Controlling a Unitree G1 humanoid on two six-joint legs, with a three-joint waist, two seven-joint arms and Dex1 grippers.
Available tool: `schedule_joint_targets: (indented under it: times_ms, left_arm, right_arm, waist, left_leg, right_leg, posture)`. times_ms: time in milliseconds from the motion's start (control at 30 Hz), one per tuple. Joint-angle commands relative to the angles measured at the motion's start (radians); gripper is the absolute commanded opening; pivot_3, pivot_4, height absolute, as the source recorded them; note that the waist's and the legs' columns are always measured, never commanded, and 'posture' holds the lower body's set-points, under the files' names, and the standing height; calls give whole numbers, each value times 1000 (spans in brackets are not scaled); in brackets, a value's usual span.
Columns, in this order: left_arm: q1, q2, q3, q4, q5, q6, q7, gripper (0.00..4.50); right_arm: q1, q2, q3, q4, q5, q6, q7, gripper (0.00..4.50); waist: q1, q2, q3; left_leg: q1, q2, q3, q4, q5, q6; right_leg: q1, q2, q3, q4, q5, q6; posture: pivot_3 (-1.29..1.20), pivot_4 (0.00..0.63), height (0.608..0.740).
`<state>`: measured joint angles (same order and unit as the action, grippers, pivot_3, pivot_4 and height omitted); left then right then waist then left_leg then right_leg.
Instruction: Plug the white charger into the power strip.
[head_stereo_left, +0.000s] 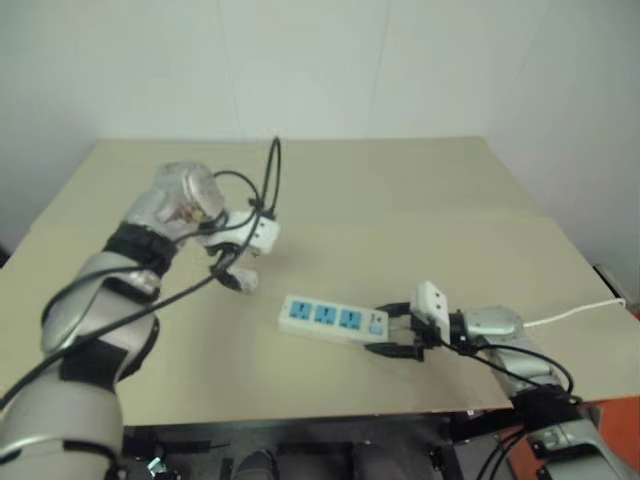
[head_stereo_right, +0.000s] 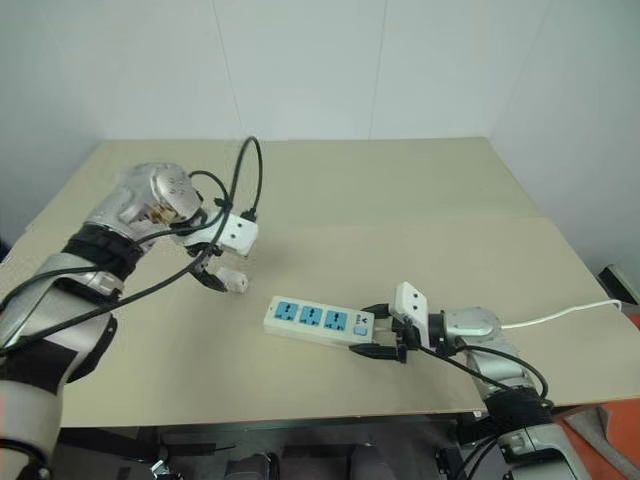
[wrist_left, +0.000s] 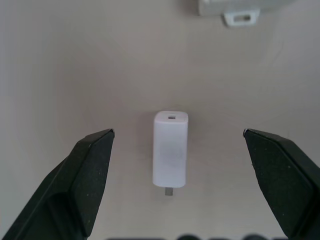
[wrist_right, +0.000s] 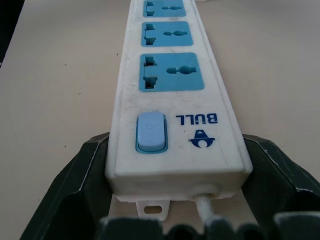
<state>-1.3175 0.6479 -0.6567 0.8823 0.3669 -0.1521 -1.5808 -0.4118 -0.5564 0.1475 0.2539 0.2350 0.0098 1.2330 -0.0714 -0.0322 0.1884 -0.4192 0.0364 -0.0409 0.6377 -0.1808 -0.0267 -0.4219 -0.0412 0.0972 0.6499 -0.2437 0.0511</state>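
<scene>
The white charger (wrist_left: 170, 155) lies flat on the tan table, its prongs showing at one end. My left gripper (wrist_left: 178, 133) hangs open just above it, pointing down, one black finger on each side and touching nothing; the same charger (head_stereo_right: 233, 281) peeks out beside those fingers (head_stereo_right: 208, 277) in the head view. The power strip (head_stereo_left: 333, 319), white with three blue socket faces, lies at mid-table. My right gripper (wrist_right: 175, 142) is shut on its switch end, fingers (wrist_right: 87, 175) pressed to both long sides.
The strip's thin white cord (head_stereo_left: 580, 312) runs off to the right edge of the table (head_stereo_left: 400, 190). The table's front edge is close below both arms. Walls stand behind and to the right. Black cables (head_stereo_left: 268, 180) loop over my left wrist.
</scene>
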Motion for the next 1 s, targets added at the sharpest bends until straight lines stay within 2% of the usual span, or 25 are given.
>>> schedule_joint_targets:
  times_ms: [33, 400, 500, 800, 1000]
  left_arm:
    - [-58, -43, -12, 78, 62, -40, 15, 4500]
    - [-117, -172, -42, 263, 202, -144, 130, 4500]
    - [-128, -200, -35, 291, 209, -151, 104, 4500]
    - [-145, -216, -76, 326, 306, -229, 142, 4500]
    - [-148, -231, -68, 347, 318, -231, 156, 4500]
  right_arm:
    - [25, 21, 20, -40, -16, 5, -29, 3418]
    - [71, 34, 25, -107, -14, 46, -64, 3418]
    - [79, 38, 27, -120, -17, 57, -75, 3418]
    - [98, 59, 41, -155, -28, 80, -123, 3418]
    - [102, 65, 49, -161, -40, 84, -142, 3418]
  waist:
    - [0, 0, 0]
    - [1, 0, 0]
    - [0, 0, 0]
    - [-1, 0, 0]
    - [-1, -1, 0]
  left_leg:
    - [0, 0, 0, 0, 0, 0]
    - [0, -1, -1, 4, 0, 0]
    - [0, -1, -1, 4, 0, 0]
    - [0, -1, -1, 4, 0, 0]
    - [1, -1, -1, 5, 0, 0]
  right_leg:
    - [0, 0, 0, 0, 0, 0]
    - [1, 0, 0, 4, 0, 1]
    - [0, 0, 0, 5, 0, 1]
    - [0, 0, 0, 6, 0, 1]
    - [0, 0, 0, 6, 0, 1]
  posture:
    - [0, 150, 740]
    - [0, 150, 740]
    - [0, 150, 740]
    - [0, 150, 740]
    - [0, 150, 740]
